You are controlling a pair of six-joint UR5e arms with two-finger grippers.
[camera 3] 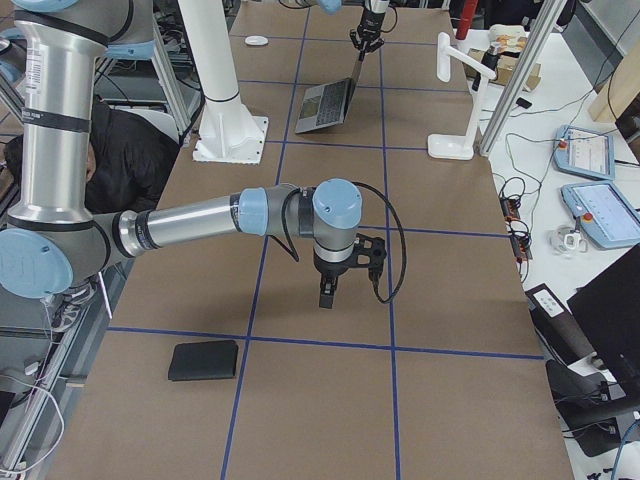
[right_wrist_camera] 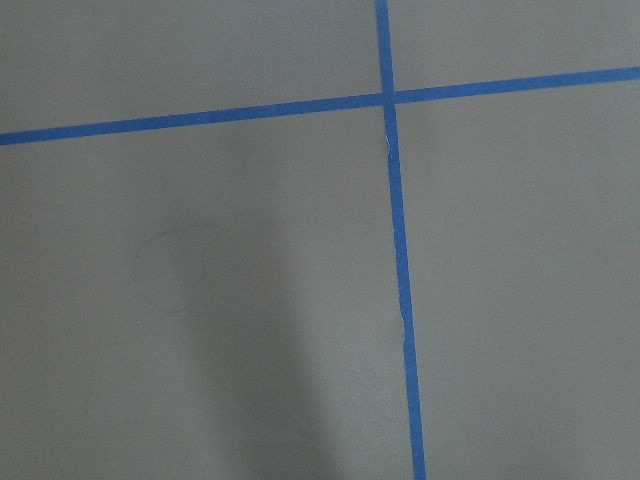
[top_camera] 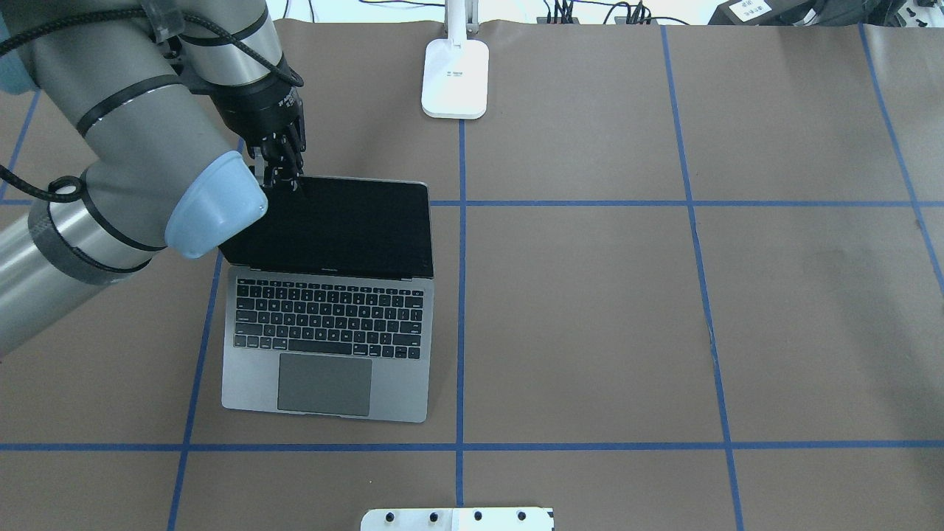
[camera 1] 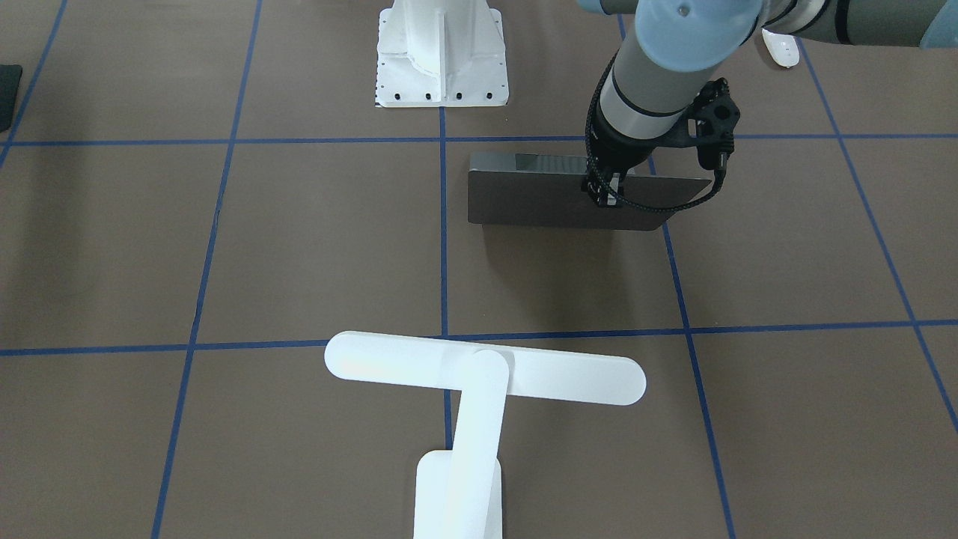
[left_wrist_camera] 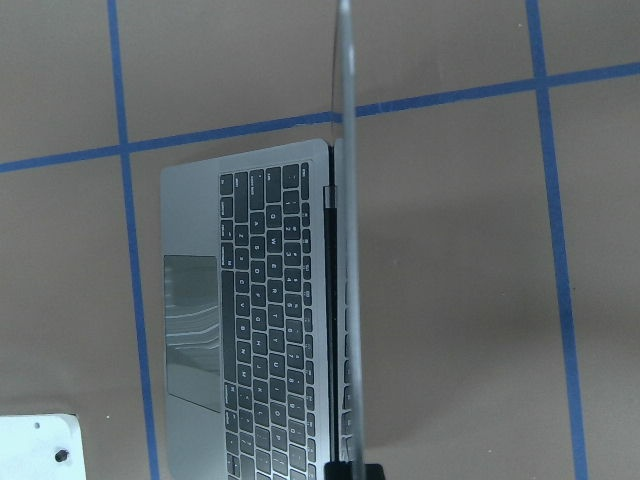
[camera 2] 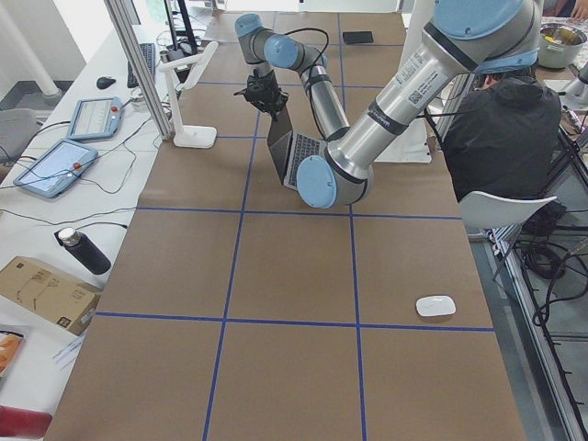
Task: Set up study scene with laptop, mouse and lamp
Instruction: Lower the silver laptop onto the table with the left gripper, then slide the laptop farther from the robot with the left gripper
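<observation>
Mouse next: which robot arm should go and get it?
Probably left. The mouse lies at the left arm's end of the table; the left gripper, pinching the laptop lid, must let go first. The right gripper hangs at the far end.

The left end effector (top_camera: 284, 175), pointing down, clamps the laptop (top_camera: 324, 383); the right end effector (camera 3: 329, 297) hangs vertical.

The base of the lamp (camera 1: 483, 389) is cut by the bottom edge; the left arm (top_camera: 133, 147) hides one screen corner of the laptop (top_camera: 328, 324).
</observation>
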